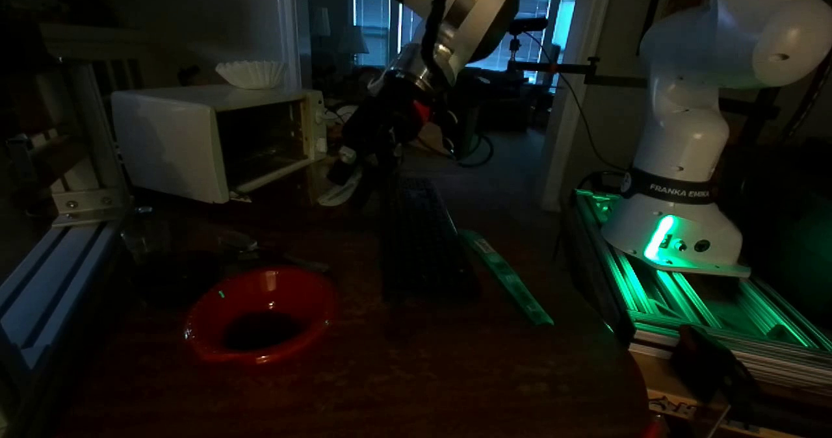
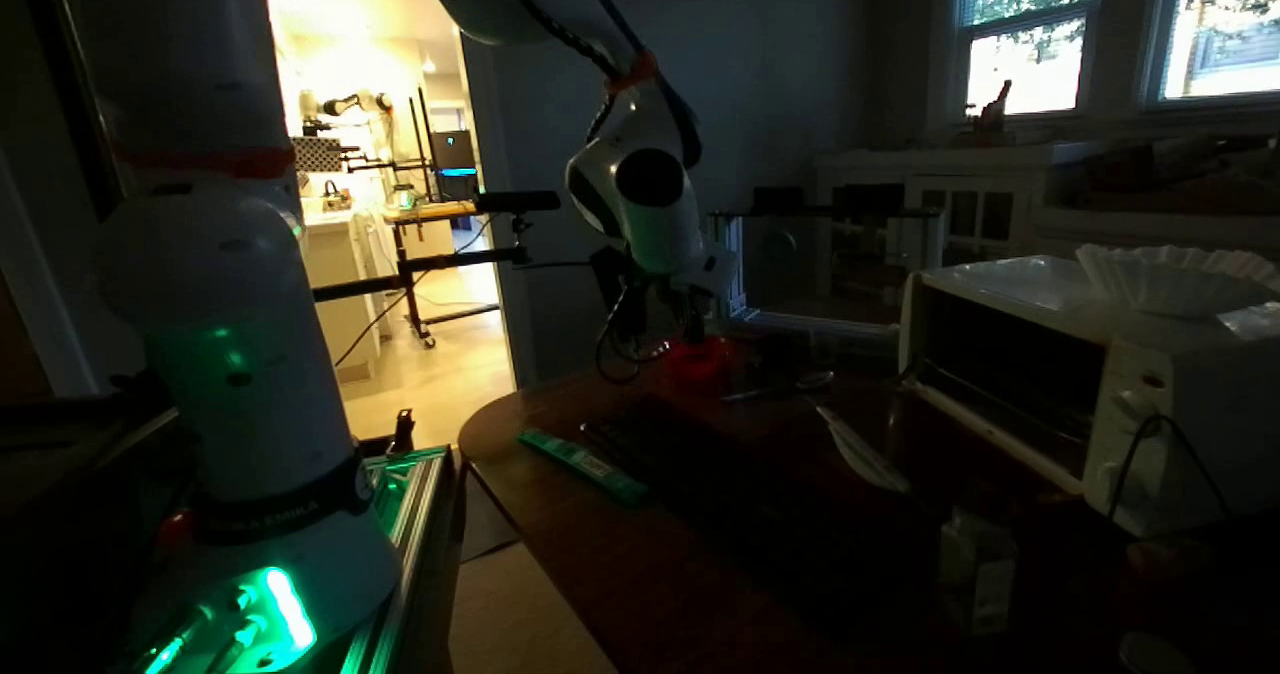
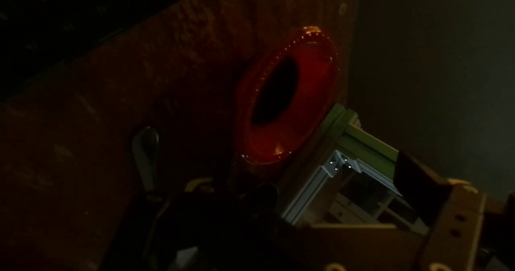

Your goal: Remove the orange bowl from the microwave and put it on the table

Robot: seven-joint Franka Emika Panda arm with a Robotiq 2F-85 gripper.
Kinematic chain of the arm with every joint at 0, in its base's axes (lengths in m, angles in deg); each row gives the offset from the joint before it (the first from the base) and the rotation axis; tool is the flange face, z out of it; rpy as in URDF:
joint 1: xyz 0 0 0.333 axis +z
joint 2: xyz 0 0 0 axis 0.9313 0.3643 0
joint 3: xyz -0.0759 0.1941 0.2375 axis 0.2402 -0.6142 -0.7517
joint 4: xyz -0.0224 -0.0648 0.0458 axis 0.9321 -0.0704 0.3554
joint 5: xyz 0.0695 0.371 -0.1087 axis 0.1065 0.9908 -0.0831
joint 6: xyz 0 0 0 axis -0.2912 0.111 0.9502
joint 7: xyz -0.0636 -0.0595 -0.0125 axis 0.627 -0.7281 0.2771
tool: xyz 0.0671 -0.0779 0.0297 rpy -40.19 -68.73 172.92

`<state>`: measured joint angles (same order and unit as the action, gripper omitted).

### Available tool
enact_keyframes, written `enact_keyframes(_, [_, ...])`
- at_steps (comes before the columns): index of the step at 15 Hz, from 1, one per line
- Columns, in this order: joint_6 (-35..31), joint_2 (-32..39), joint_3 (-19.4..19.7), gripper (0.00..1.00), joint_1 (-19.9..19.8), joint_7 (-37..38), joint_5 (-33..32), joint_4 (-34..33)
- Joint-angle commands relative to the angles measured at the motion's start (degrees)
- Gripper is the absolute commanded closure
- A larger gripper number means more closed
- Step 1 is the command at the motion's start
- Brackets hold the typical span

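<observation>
The orange bowl (image 1: 260, 353) stands upright on the dark brown table (image 1: 416, 392), outside the microwave. It also shows in the other views (image 2: 697, 364) (image 3: 314, 94), with a dark inside. The white microwave (image 1: 169, 142) stands at the back with its front open; its dark cavity shows a rack and no bowl. It also shows in an exterior view (image 2: 1150, 374). My gripper (image 1: 395, 155) is raised above the table, apart from the bowl and beside the microwave's opening. In the wrist view its fingers (image 3: 334, 178) are spread with nothing between them; the left finger is very dark.
A black keyboard (image 1: 426, 243) and a green packet (image 1: 510, 282) lie on the table. A white fluted filter (image 1: 252, 74) sits on the microwave. A pale utensil (image 2: 860, 449), a spoon (image 2: 812, 380) and a clear container (image 2: 975, 569) are nearby. A metal frame (image 1: 55, 282) borders the table.
</observation>
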<state>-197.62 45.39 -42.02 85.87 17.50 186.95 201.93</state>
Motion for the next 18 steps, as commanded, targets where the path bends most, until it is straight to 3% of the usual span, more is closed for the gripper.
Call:
enact_keyframes(1, [-7.0,-7.4,-3.3,0.00,0.5,11.5,-14.4,4.6])
enact_keyframes(6, [-10.7,-12.8,-7.1,0.00,0.1,31.1,-38.1,8.8])
enact_keyframes(10, [-9.6,-17.1,-8.5,0.00,-1.1,46.5,-57.2,11.6])
enact_keyframes(13, [-6.8,-22.3,-15.8,0.00,-9.3,56.0,-71.5,13.9])
enact_keyframes(15, [-2.6,-26.0,-17.2,0.00,-11.4,62.2,-79.8,13.5])
enact_keyframes(16, [-1.3,-27.3,-13.6,0.00,-8.2,65.7,-85.3,13.6])
enact_keyframes(18, [1.9,-29.9,-12.5,0.00,-7.3,69.5,-89.9,12.9])
